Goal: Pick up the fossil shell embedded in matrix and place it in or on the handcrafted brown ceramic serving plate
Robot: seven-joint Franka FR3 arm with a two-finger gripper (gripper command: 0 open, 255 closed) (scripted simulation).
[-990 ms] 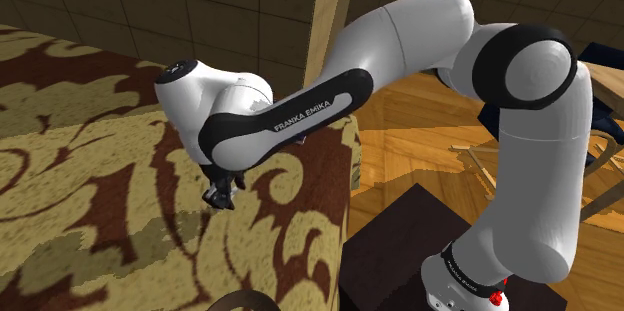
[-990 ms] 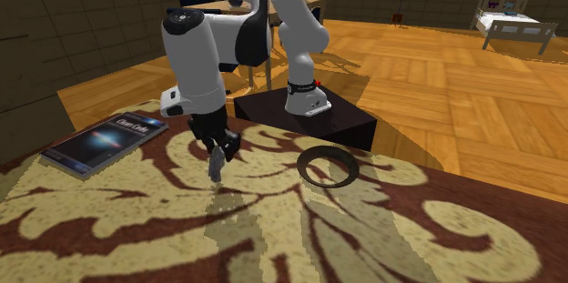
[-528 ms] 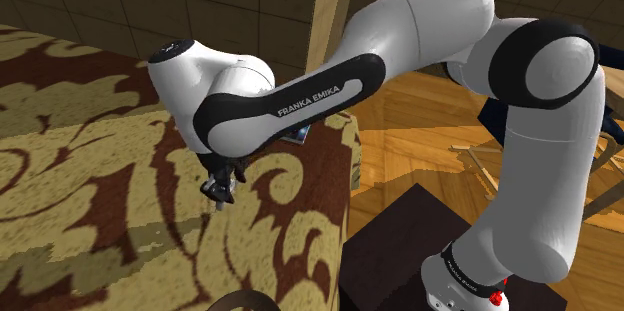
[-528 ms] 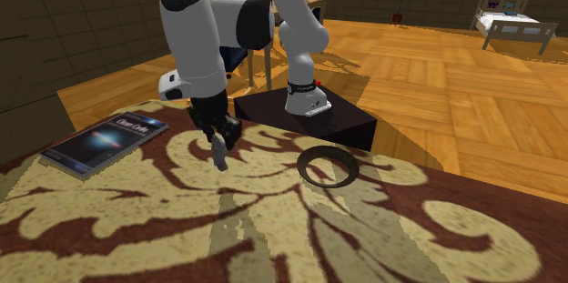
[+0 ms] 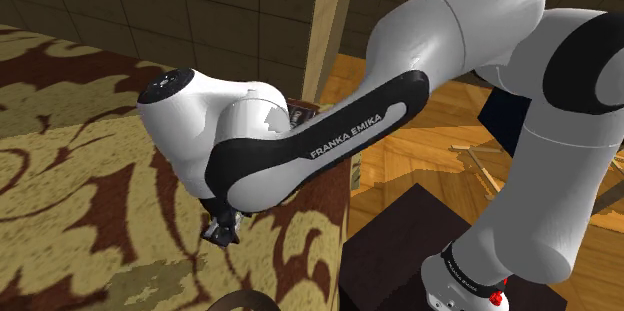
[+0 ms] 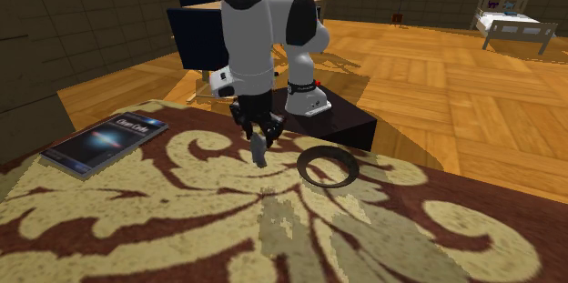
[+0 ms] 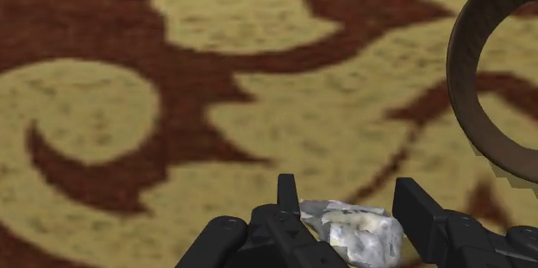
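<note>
Since a second ago I've swung my gripper (image 6: 258, 145) across the damask-patterned surface (image 6: 136, 208) toward the brown ring-shaped plate (image 6: 307, 172). It now hangs just beside the rim. My fingers clasp the pale fossil shell (image 7: 353, 232) between their tips, clear of the surface.

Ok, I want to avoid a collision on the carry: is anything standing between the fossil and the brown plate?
Nothing visible does. The gripper holds the fossil above the patterned surface, and just that pattern lies between it and the plate. The book lies on the gripper's other side, away from the path.
</note>
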